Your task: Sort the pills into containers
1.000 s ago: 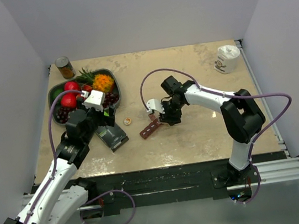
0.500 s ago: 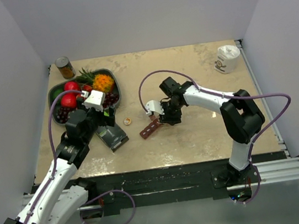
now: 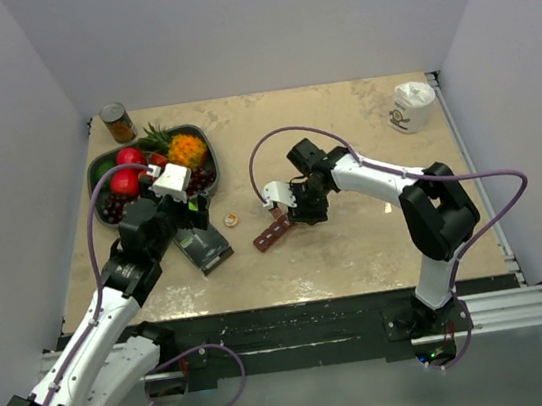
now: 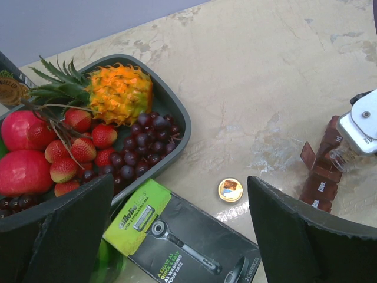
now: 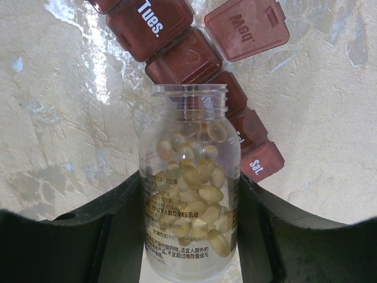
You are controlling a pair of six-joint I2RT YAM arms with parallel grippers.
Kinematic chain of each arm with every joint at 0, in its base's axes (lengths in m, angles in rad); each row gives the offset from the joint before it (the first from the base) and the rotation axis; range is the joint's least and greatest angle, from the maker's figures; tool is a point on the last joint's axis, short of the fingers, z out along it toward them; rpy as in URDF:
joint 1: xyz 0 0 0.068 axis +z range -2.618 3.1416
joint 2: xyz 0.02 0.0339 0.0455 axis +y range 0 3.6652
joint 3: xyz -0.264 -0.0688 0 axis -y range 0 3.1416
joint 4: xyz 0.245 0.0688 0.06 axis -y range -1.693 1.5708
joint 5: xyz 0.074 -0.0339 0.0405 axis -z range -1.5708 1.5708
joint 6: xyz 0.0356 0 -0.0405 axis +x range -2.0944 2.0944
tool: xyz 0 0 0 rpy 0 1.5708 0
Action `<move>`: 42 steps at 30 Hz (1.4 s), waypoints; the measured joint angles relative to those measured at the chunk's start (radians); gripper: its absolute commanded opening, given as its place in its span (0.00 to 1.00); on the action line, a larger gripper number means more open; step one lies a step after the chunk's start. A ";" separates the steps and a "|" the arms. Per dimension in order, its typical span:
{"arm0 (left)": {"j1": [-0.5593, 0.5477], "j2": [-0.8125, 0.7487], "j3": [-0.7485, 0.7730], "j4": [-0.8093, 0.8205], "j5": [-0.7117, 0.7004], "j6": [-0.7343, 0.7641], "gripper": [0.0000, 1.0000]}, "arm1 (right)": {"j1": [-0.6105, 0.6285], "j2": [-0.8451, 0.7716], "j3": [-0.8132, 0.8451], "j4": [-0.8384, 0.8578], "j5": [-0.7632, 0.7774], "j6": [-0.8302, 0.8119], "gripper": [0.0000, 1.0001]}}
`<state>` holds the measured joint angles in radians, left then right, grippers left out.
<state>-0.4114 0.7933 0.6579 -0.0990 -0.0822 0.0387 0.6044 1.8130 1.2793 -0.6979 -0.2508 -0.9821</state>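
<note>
My right gripper (image 5: 189,197) is shut on a small clear bottle (image 5: 189,112) with its cap off, holding it by the body. Yellowish pills (image 5: 197,177) fill most of it. The bottle's mouth points at the containers (image 5: 177,59), a dark red strip of day-marked compartments lying on the table; one lid (image 5: 247,26) stands open. From above, the right gripper (image 3: 295,208) hangs just over the strip (image 3: 271,232) at its far end. My left gripper (image 4: 179,230) is open above a razor pack (image 4: 188,236), holding nothing.
A small round yellow cap (image 3: 232,220) lies between the razor pack (image 3: 204,247) and the strip. A dark fruit bowl (image 3: 97,169) sits at the back left with a tin can (image 3: 117,123) behind it. A white cup (image 3: 411,106) stands at the back right.
My right gripper has edged slightly left with the bottle, closer over the strip. The left arm has not moved.
</note>
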 measured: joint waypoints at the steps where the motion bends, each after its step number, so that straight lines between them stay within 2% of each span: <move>1: 0.000 0.000 0.000 0.000 0.000 0.000 0.99 | 0.000 0.000 0.000 0.000 0.002 0.000 0.03; 42: 0.000 -0.008 0.000 0.000 0.001 0.000 1.00 | 0.041 0.034 0.030 -0.043 0.076 -0.006 0.03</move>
<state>-0.4114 0.7849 0.6579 -0.0990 -0.0814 0.0391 0.6453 1.8469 1.3090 -0.7406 -0.1753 -0.9882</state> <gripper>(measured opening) 0.994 0.551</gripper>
